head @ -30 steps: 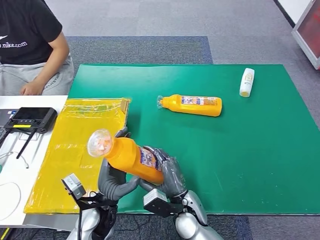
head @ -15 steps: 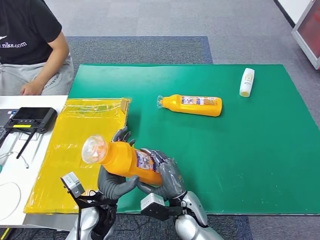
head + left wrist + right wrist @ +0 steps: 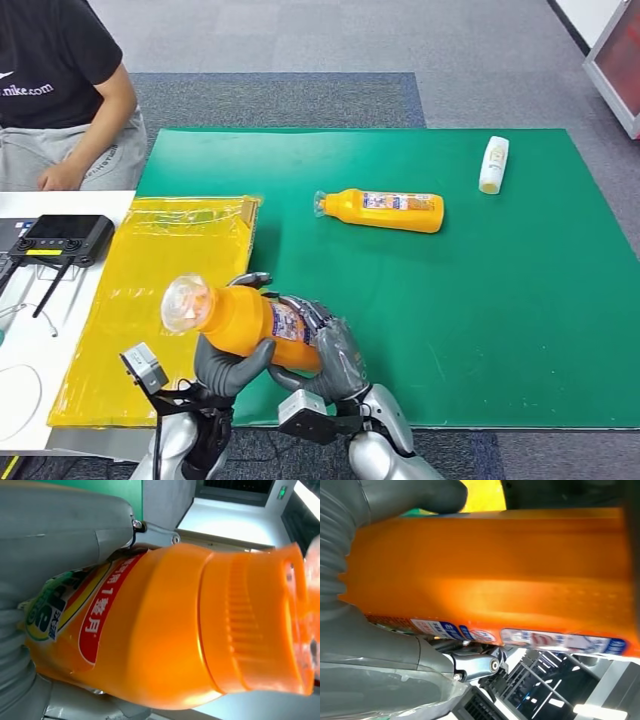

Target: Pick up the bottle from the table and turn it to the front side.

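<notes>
The orange plastic bottle with a clear domed cap (image 3: 245, 322) is held off the green mat-covered surface (image 3: 483, 300) near its front edge, lying almost level with its cap toward the robot's left, over the seam beside the crinkled yellow plastic bag (image 3: 162, 270). The grey left hand (image 3: 226, 365) cups the neck end from below, its far fingers hidden behind the bottle; the grey right hand (image 3: 332, 355) wraps the base end and covers part of the label. In the left wrist view the bottle (image 3: 181, 625) shows a ribbed collar and a red label with print too slanted to read. In the right wrist view the bottle (image 3: 490, 570) is a blurred glossy side.

A second orange bottle (image 3: 381, 210) lies flat mid-mat, with open green around it. A small white bottle (image 3: 493, 164) lies near the far right edge.
</notes>
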`<state>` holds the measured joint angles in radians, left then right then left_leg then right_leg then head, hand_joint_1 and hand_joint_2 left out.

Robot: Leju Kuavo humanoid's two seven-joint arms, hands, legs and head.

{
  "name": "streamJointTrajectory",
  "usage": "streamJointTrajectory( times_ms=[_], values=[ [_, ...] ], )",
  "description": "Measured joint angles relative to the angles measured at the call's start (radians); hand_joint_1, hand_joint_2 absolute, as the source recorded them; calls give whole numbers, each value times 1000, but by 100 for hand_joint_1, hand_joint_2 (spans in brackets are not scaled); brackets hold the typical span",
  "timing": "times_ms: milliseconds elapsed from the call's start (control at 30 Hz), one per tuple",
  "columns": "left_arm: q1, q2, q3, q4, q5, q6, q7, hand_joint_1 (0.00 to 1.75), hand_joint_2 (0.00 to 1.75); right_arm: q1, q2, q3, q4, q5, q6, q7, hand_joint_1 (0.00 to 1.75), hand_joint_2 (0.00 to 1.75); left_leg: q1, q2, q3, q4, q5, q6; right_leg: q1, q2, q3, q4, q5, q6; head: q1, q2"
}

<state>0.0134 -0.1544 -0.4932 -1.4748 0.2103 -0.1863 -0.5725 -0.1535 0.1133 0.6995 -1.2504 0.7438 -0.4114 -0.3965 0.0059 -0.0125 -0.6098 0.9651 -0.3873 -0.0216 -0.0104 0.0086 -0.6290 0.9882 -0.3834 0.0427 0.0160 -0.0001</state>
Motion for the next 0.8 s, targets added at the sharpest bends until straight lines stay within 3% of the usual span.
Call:
streamJointTrajectory(
  times_ms=[400, 600, 800],
  values=[
    [1, 0, 20, -6, -71, 56, -6, 175, 175, 15, 0, 3, -10, -56, 22, -3, 0, 175, 0, 0, 0, 0, 0, 0, 0, 0, 0, 0, 0, 0, 0, 0],
    [1, 21, 47, -10, -282, 226, 50, 175, 175, 23, 1, -16, -10, -123, 30, -10, 0, 175, 0, 0, 0, 0, 0, 0, 0, 0, 0, 0, 0, 0, 0, 0],
    [1, 101, 110, -10, -584, 332, 117, 175, 175, 60, 2, -67, -10, -175, 39, -22, 0, 175, 0, 0, 0, 0, 1, -1, 1, 0, -1, 0, 0, -1, 0, 0]
  ],
)
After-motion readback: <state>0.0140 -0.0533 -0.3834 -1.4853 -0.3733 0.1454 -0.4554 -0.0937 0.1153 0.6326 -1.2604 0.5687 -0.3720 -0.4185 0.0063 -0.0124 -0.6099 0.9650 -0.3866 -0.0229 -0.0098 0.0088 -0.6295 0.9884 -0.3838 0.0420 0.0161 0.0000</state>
